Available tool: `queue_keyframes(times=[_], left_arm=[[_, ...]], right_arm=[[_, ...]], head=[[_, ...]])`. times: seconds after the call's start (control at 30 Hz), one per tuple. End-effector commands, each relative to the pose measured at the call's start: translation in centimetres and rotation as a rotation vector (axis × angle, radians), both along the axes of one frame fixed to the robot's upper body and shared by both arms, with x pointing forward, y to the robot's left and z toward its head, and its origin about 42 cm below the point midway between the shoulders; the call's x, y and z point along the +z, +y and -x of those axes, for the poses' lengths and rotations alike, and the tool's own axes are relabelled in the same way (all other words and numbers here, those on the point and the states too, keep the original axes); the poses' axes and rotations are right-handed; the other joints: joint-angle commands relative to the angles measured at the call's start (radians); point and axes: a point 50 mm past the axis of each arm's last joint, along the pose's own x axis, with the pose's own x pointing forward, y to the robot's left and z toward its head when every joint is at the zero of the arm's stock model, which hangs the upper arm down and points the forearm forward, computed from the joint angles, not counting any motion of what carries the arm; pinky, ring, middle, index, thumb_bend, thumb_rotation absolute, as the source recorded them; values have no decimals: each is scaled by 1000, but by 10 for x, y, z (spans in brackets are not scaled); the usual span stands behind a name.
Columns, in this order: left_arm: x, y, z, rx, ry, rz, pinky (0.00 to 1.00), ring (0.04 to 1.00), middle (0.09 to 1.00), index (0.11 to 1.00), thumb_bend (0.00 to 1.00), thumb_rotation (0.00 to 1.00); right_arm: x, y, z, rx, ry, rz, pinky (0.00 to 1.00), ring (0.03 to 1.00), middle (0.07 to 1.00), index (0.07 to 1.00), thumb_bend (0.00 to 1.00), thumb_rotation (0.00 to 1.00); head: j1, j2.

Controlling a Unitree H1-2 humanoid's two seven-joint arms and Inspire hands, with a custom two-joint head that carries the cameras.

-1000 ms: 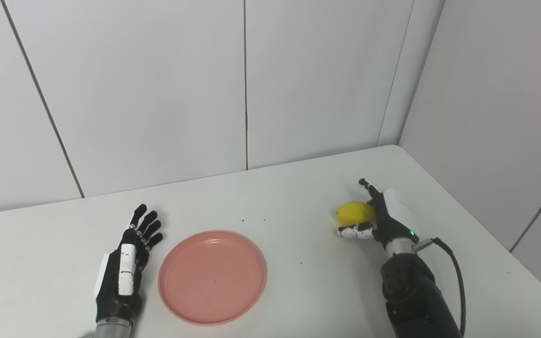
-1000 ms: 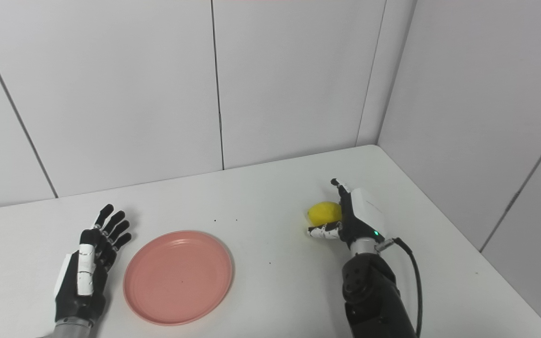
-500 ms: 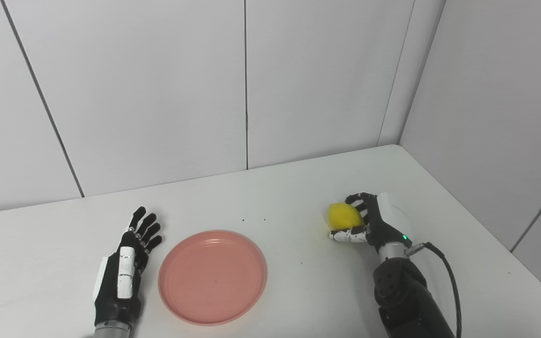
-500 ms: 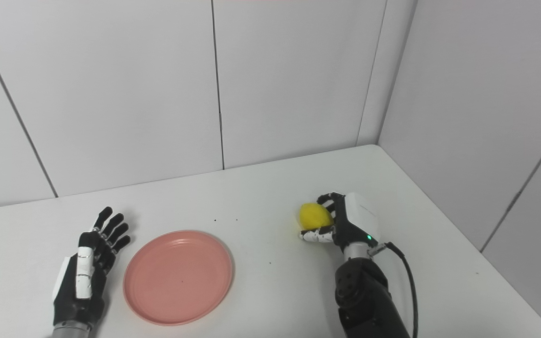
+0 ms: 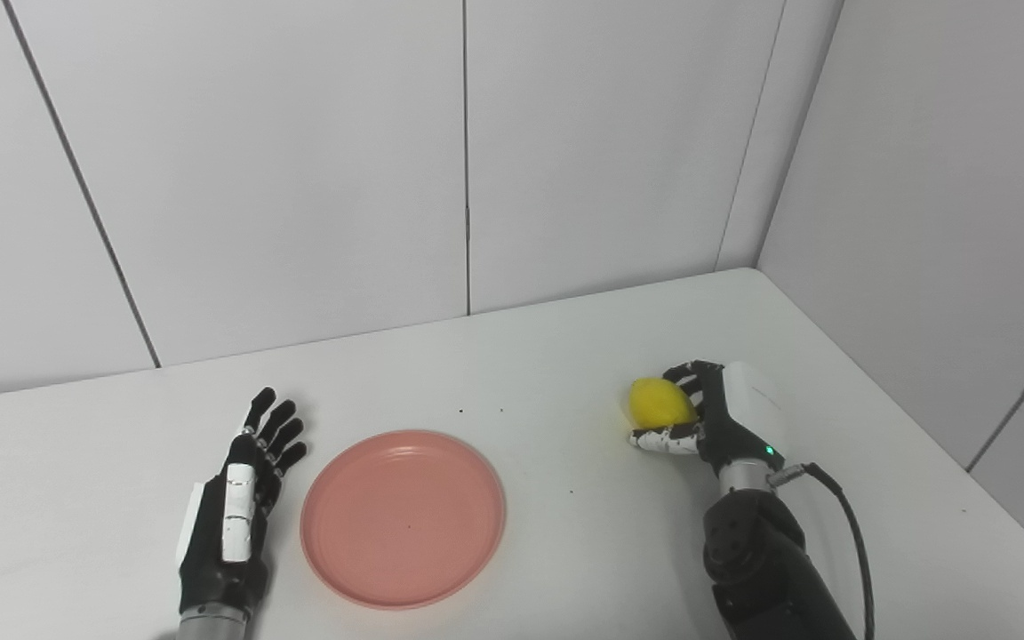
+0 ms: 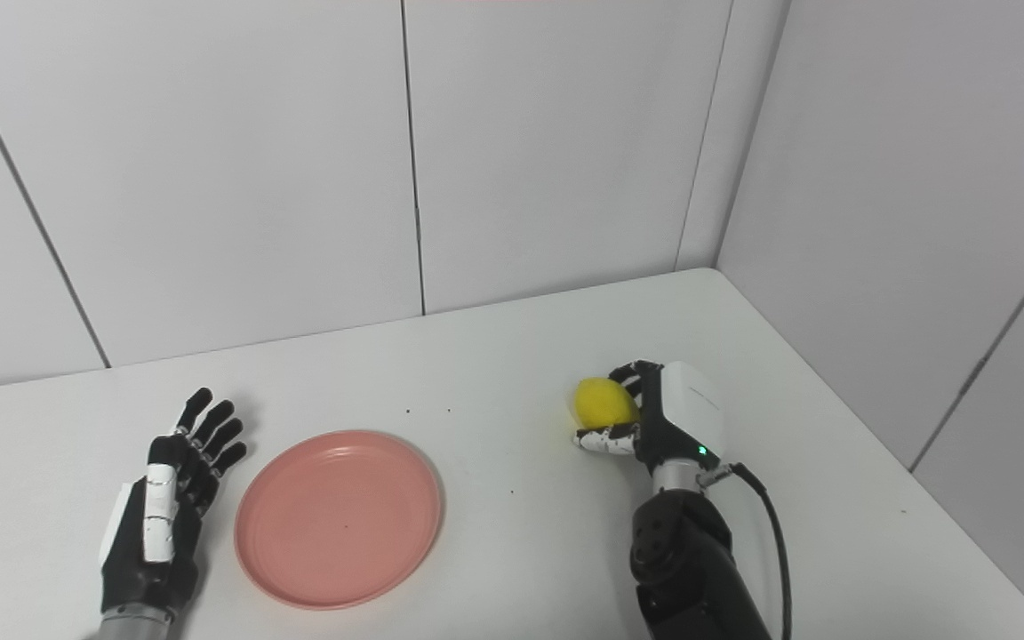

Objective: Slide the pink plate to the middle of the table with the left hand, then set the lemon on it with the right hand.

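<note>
The pink plate (image 5: pixel 403 517) lies flat on the white table (image 5: pixel 548 364), left of the middle near the front edge. My left hand (image 5: pixel 235 511) rests open on the table just left of the plate, fingers spread, apart from its rim. The yellow lemon (image 5: pixel 660 402) is at the right side of the table, held in my right hand (image 5: pixel 716 418), whose fingers and thumb are curled around it. The same shows in the right eye view: plate (image 6: pixel 338 518), left hand (image 6: pixel 161 514), lemon (image 6: pixel 605 402), right hand (image 6: pixel 668 418).
White wall panels stand behind the table and along its right side, meeting at the far right corner (image 5: pixel 743 267). A black cable (image 5: pixel 850 533) loops from my right wrist. A few small dark specks dot the tabletop.
My right hand's fingers have closed around the lemon, which was only touched by an open hand a second ago. The plate and the left hand stay in place; the view shifted slightly.
</note>
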Motion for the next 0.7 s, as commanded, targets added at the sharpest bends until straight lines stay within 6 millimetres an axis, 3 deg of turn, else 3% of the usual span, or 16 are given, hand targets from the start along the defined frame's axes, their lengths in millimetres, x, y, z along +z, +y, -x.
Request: queue_keyframes(times=[0.0, 0.2, 0.27, 0.33, 0.4, 0.57, 0.67], left_arm=[[-26, 3, 17, 11, 82, -5, 892, 912, 922, 928, 800, 1000], [-24, -7, 22, 11, 80, -11, 897, 915, 924, 931, 791, 1000], [-23, -11, 23, 15, 79, -18, 901, 917, 926, 931, 794, 1000], [-22, -14, 24, 18, 75, -24, 906, 921, 928, 933, 789, 1000], [-20, -18, 26, 20, 74, -27, 917, 923, 930, 933, 789, 1000], [-17, -27, 28, 25, 67, -33, 937, 935, 938, 941, 784, 1000], [-16, -34, 29, 20, 66, -37, 960, 944, 947, 949, 770, 1000]], right_arm=[[21, 4, -1, 19, -134, 31, 167, 399, 498, 487, 518, 0], [42, 18, 10, 65, -264, 5, 190, 384, 500, 487, 517, 0], [50, 26, 13, 97, -312, -4, 185, 339, 457, 528, 507, 0], [59, 35, 16, 132, -349, -21, 177, 373, 490, 495, 515, 0], [65, 41, 19, 168, -377, -36, 200, 340, 459, 534, 507, 0], [83, 68, 27, 278, -436, -38, 386, 430, 492, 503, 516, 0], [89, 78, 29, 341, -450, -53, 355, 406, 486, 525, 514, 0]], head=[[20, 1], [95, 8], [115, 8], [139, 9], [164, 10], [235, 15], [276, 16]])
